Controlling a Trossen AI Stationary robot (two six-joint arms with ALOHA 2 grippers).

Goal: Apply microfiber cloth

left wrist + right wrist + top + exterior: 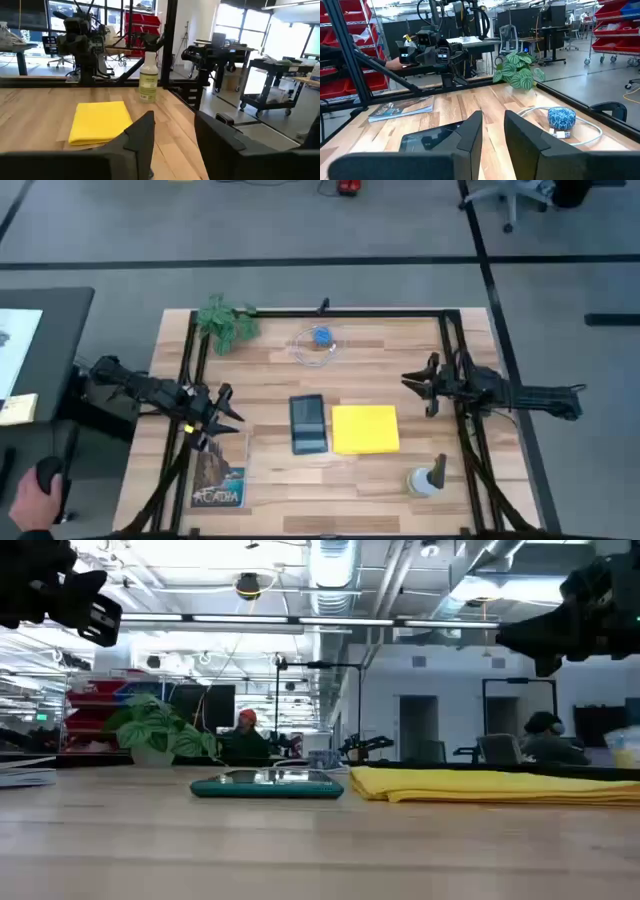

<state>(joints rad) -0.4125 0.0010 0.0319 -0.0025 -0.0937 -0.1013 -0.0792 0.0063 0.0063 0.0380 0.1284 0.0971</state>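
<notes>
On the table, one microfiber cloth, one tablet.

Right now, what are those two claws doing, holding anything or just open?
Left gripper: open, empty, beside the magazine.
Right gripper: open, empty, not touching the microfiber cloth.

- The cloth is plain bright yellow, no pattern.
- The tablet is dark, with a teal edge.
- The table is pale wood in striped planks.
- The plant has green leaves with lighter veins.
- The ball is blue, mottled, beside a white cable.
- The spray bottle is whitish with a green label.
</notes>
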